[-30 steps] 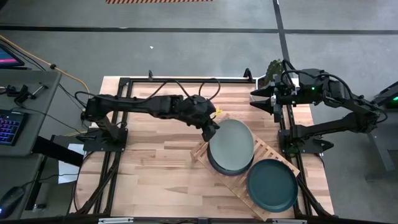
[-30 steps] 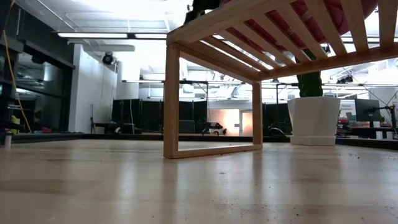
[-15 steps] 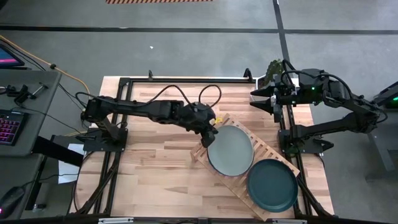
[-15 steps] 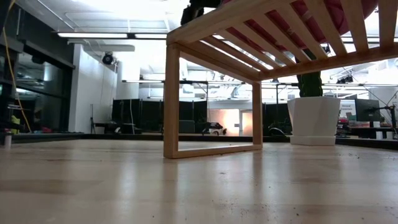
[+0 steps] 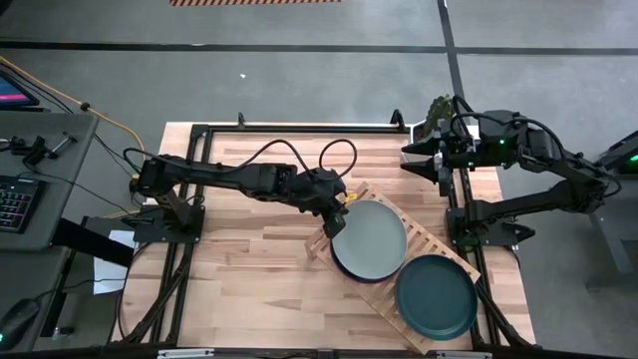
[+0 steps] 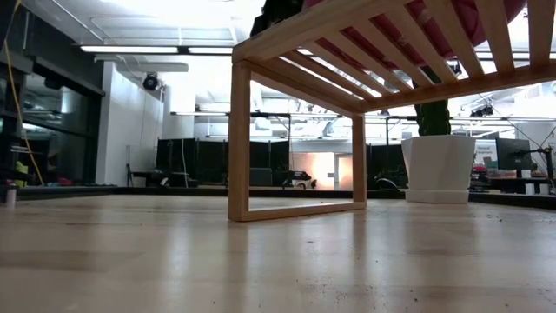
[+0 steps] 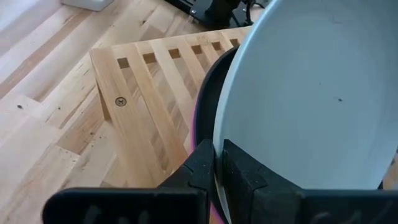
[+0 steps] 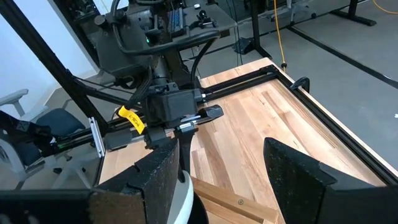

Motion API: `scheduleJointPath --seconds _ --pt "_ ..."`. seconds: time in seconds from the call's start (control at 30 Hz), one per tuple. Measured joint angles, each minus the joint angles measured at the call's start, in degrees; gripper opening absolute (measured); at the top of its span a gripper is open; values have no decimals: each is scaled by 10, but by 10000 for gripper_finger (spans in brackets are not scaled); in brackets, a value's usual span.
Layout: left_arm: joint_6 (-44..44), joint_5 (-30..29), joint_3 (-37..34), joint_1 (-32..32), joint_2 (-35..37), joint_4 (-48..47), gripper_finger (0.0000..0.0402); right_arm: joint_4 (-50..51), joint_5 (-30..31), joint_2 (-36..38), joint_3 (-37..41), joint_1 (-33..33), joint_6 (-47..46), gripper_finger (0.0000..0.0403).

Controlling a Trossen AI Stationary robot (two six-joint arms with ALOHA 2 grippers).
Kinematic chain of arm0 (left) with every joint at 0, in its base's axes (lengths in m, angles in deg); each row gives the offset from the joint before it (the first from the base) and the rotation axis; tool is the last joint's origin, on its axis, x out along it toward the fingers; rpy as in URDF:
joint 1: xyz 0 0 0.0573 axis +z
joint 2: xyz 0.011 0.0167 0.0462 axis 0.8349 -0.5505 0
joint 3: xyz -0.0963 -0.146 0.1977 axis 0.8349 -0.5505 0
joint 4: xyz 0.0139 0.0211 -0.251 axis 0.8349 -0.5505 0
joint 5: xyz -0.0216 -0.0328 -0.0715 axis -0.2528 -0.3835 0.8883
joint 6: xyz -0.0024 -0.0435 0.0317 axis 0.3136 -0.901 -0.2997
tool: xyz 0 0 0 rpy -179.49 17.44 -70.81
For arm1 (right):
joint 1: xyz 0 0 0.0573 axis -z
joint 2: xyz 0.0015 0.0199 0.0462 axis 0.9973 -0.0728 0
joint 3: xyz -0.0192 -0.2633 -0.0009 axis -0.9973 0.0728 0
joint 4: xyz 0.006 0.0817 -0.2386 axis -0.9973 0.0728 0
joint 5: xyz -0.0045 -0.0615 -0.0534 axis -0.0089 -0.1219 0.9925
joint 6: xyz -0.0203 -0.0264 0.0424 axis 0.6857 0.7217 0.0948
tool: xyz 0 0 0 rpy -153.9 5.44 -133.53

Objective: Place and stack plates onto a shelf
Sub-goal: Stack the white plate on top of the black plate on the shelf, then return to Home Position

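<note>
A pale mint plate (image 5: 371,239) (image 7: 311,93) tops a stack on the slatted wooden shelf (image 5: 429,242) (image 7: 155,81). A black plate (image 7: 208,102) and a magenta rim (image 7: 196,121) show beneath it. A dark teal plate (image 5: 437,297) lies flat on the shelf's near right end. My left gripper (image 5: 335,221) (image 7: 219,171) is shut on the mint plate at its left edge. My right gripper (image 8: 230,180) is open, parked high by the table's far right corner (image 5: 427,160). The low view shows the shelf (image 6: 295,26) from below, with magenta (image 6: 452,26) showing between the slats. My left gripper pinches the mint plate's rim (image 7: 217,146) at the plate's left edge, between its two fingers (image 7: 239,177). It comes slanting down from the table's left. The plate lies about level over the black plate; whether it rests on it I cannot tell.
The shelf stands askew on the butcher-block table (image 5: 249,269), running from centre toward the near right corner. A black frame (image 5: 299,128) runs along the table's far and side edges. A white plant pot (image 6: 439,165) stands beyond the shelf. Bare wood lies left of and nearer than the shelf.
My left gripper has moved a little toward the near edge and down, still shut on the mint plate. The plate has sunk a little toward the stack and now covers most of the dark plate that showed below it a second ago.
</note>
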Motion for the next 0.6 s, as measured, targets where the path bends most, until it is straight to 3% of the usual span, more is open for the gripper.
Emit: scheduleJointPath --seconds 0.2,0.6 --pt "1 2 0 0 0 0 29 0 0 0 0 0 0 218" --pt "21 22 2 2 19 -4 112 1 0 0 0 0 3 218"
